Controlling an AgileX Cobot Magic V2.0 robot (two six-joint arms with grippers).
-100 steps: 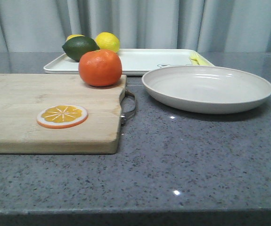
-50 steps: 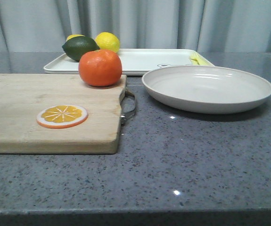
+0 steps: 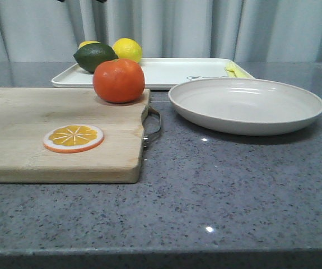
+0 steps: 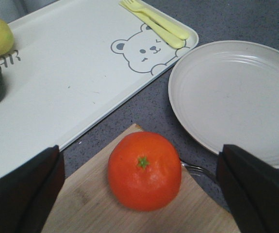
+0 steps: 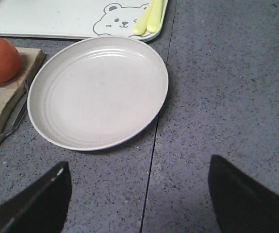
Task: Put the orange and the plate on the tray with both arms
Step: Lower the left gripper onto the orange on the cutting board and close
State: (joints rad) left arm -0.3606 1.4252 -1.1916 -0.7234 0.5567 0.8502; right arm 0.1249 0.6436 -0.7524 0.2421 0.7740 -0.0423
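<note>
Both claws spread wide, nothing held. Orange (image 4: 144,170) sits on cutting board (image 3: 37,129) corner, centred under left gripper (image 4: 141,194); plate (image 5: 98,91) at its 3 o'clock, tray (image 3: 166,73) behind. Descent should be kept straight, then closed gently.

Left hand (image 4: 139,194) and right hand (image 5: 139,199), both spread wide, empty

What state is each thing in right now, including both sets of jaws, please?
orange: on the cutting board, untouched
plate: on the counter, empty
tray: holding lemon, lime, yellow cutlery
orange slice: flat on board
left gripper: jaws open
right gripper: jaws open
</note>
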